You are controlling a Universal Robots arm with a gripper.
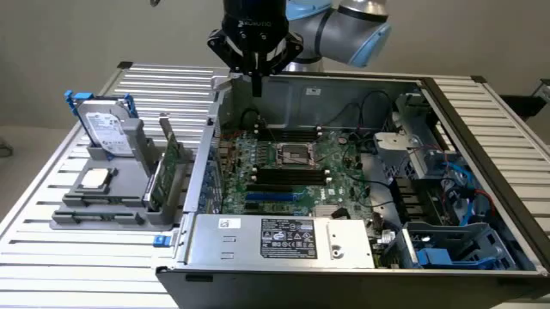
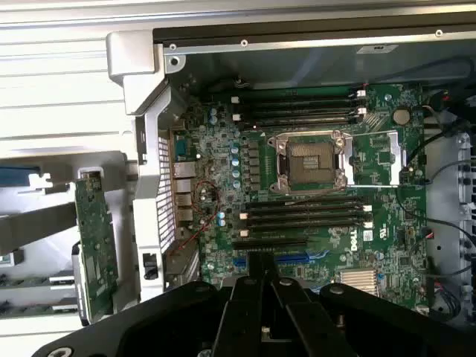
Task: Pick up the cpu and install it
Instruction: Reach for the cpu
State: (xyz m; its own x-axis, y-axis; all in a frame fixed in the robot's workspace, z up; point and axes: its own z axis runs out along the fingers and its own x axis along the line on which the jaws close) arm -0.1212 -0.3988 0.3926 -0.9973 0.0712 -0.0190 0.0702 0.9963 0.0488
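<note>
The cpu (image 1: pixel 96 179), a small silvery square with a tan rim, lies flat on the grey holder tray (image 1: pixel 103 212) at the exterior view's left, outside the computer case. My gripper (image 1: pixel 256 85) hangs high over the case's back left corner, far from the cpu, its thin fingers (image 2: pixel 256 277) shut together with nothing between them. The empty cpu socket (image 1: pixel 297 154) sits mid-motherboard with its metal frame around it. It also appears in the wrist view as the socket (image 2: pixel 311 162), ahead of the gripper (image 2: pixel 262 260).
A silver hard drive (image 1: pixel 107 132) with a blue bracket stands upright at the tray's back. A green circuit card (image 1: pixel 167 164) stands on edge between the tray and the case wall (image 1: pixel 206 161). Cables and a drive cage (image 1: pixel 447 187) crowd the case's right side.
</note>
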